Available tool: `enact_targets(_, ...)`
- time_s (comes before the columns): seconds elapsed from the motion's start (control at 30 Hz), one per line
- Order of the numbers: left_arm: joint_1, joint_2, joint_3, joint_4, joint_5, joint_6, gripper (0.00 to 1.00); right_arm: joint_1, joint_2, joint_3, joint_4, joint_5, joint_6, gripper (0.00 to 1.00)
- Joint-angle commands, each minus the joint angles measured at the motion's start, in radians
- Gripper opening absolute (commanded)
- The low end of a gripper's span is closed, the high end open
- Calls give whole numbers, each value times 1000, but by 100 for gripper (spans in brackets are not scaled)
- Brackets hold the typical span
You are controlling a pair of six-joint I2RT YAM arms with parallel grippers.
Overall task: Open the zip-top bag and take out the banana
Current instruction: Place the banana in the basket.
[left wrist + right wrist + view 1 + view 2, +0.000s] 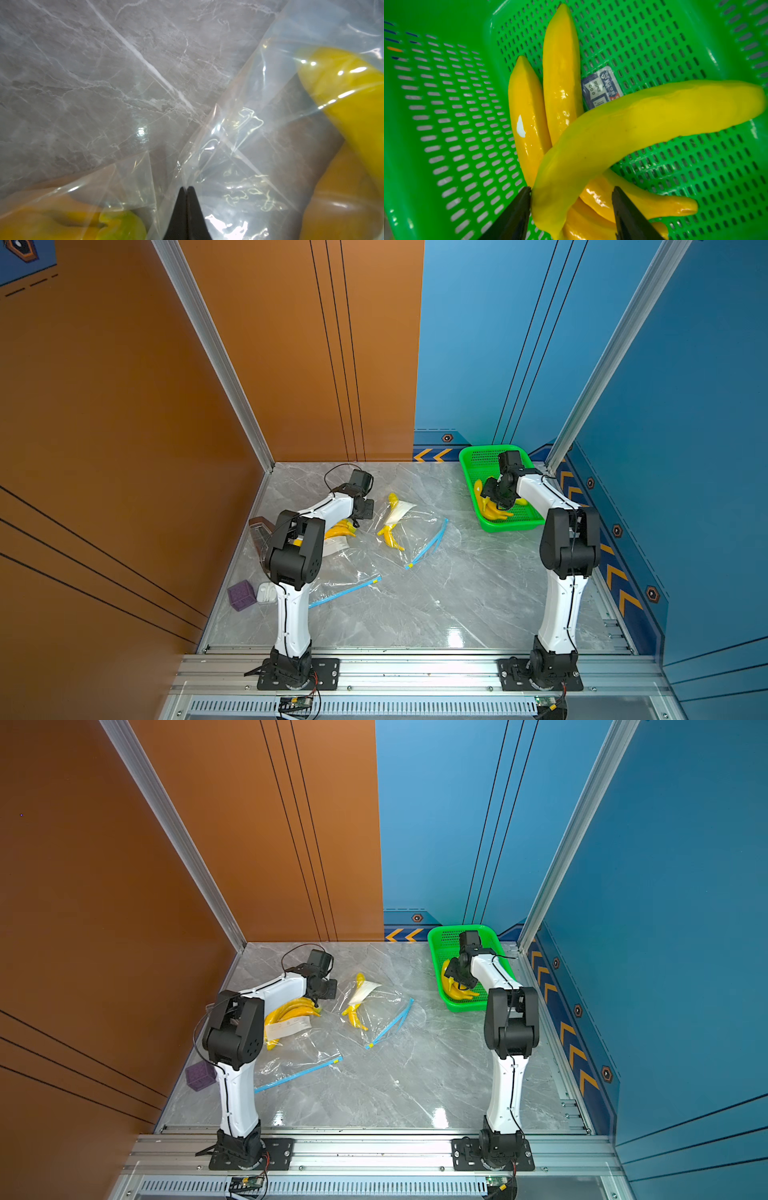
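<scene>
A clear zip-top bag (345, 568) with a blue zipper strip lies near the left arm and holds a bunch of yellow bananas (291, 1011). My left gripper (187, 188) is shut, pinching the mid-table bag's film at its left edge (356, 525). A second clear bag (415, 531) lies mid-table with a banana (390, 537) and white paper in it. My right gripper (571, 193) hangs open over the green basket (467, 464). A loose yellow banana (643, 120) lies between its fingers, touching one, with a gap to the other. It rests across other bananas (560, 68) in the basket.
A purple cube (241, 595), a small white object (266, 593) and a clear container with a brown lid (258, 529) sit by the left wall. A printed label (602, 87) lies on the basket floor. The basket stands in the far right corner.
</scene>
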Motion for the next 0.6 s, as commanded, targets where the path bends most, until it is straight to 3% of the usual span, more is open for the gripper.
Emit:
enact_targets(0.0,-2,-39,-16,-20,-9,3,0,-7,9,28,-71,69,10,67)
enact_targets(0.33,-3,-36,-19,-20,-6,3,0,-12,120,190,-123,133,31,68)
enact_targets(0.57,-3,-39,-17,-19,-8,4,0,3,180,278,-175,157,22,60)
